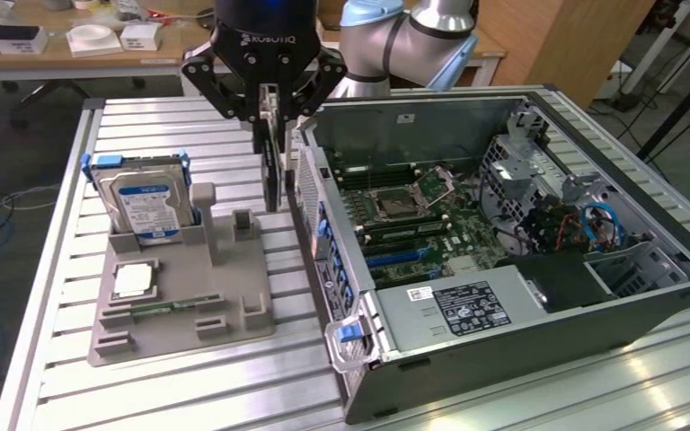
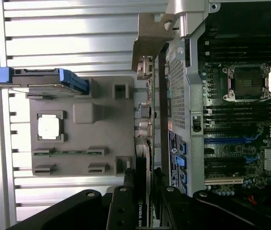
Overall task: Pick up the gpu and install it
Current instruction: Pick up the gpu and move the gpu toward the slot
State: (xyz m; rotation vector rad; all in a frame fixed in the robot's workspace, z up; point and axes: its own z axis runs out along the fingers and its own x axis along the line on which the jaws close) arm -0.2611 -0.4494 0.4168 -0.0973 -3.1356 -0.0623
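"robotiq" on the gripper (image 1: 276,117) body, "nvidia" on the gpu (image 2: 141,213) edge

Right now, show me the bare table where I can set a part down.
Bare slats: the table in front of the grey fixture, and behind the hard drive. Crowded: the gap between fixture and computer case, where the gripper holds the gpu.

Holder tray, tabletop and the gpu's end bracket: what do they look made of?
Holder tray: probably plastic, matte; uniform dull grey, no glints. Tabletop: likely bare aluminium; silvery grooved slats with bright reflections. End bracket of the gpu in the gripper: seemingly sheet metal, dull satin; thin, bent, grey-silver.
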